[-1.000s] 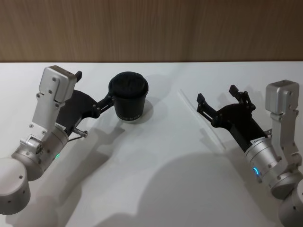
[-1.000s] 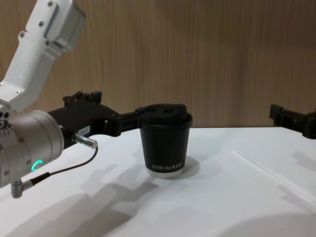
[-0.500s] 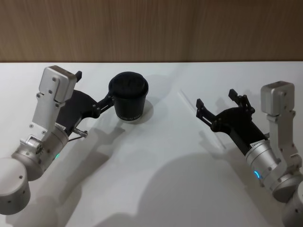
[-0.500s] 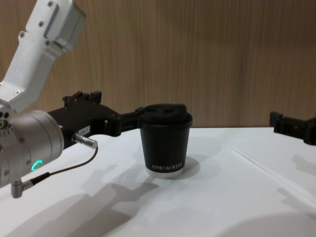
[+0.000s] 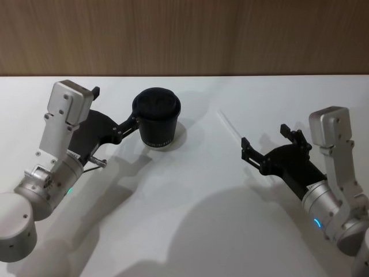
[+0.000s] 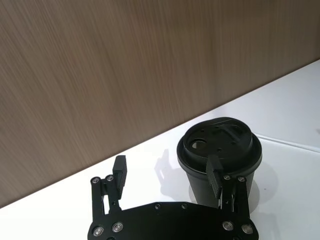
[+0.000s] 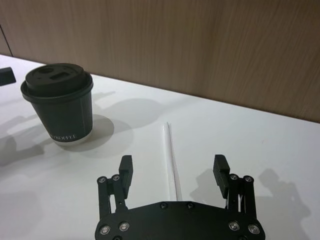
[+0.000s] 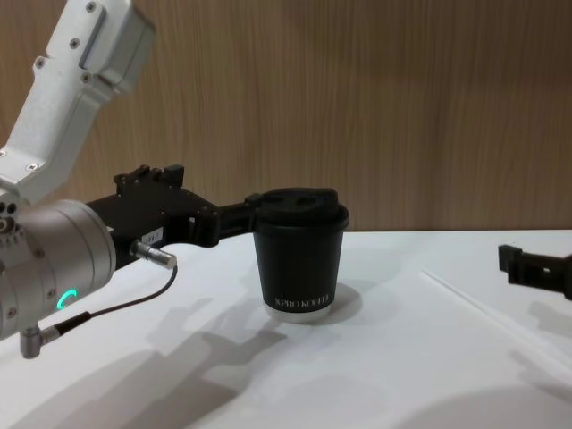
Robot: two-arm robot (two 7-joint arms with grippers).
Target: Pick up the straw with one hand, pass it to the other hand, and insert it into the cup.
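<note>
Since sinking lower and sliding back toward 6 o'clock, straddles the straw [image 5: 230, 125] with right claw [image 7: 173, 164] spread wide, not touching it yet. Straw flat on counter [image 5: 190, 202], at 3 o'clock from cup [image 5: 157, 118]. Looks ready to drop and pinch. Left claw [image 6: 167, 170] spread too, waiting just beside cup at 9 o'clock.

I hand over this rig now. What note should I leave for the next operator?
Left gripper: open, close beside the cup; whether it touches, I cannot tell.
Right gripper: open, low over the straw, straddling it, not gripping it.
The straw lies flat on the table, to the right of the cup. The cup stands upright.
Done: nothing yet.
Left: grasp the straw, pass it to the other gripper, insert it into the cup.
</note>
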